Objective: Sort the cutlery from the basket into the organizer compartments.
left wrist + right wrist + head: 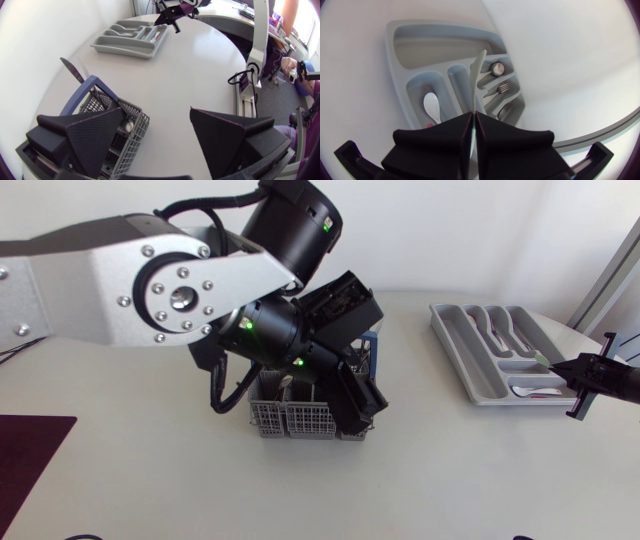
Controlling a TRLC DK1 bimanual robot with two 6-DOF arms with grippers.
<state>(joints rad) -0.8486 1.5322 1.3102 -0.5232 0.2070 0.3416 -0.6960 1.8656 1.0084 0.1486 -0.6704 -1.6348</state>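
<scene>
Left gripper point(160, 137): released, fingers wide apart, one over the rim of the grey mesh plastic cutlery basket with blue handle point(137, 125), the other over bare white round counter point(200, 75). Across open counter, close to its edge: grey moulded plastic organizer tray point(402, 75). Right gripper point(473, 127) is above it, clenched on a slim pale utensil point(476, 75).

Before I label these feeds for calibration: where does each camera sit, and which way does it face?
Head view: above the table, looking down on basket, organizer, left arm, right claw.
Left wrist view: over the basket, facing across to the organizer; left claw open.
Right wrist view: above the organizer, facing down into it; right claw shut on pale utensil.
Shared: all three show the organizer.
</scene>
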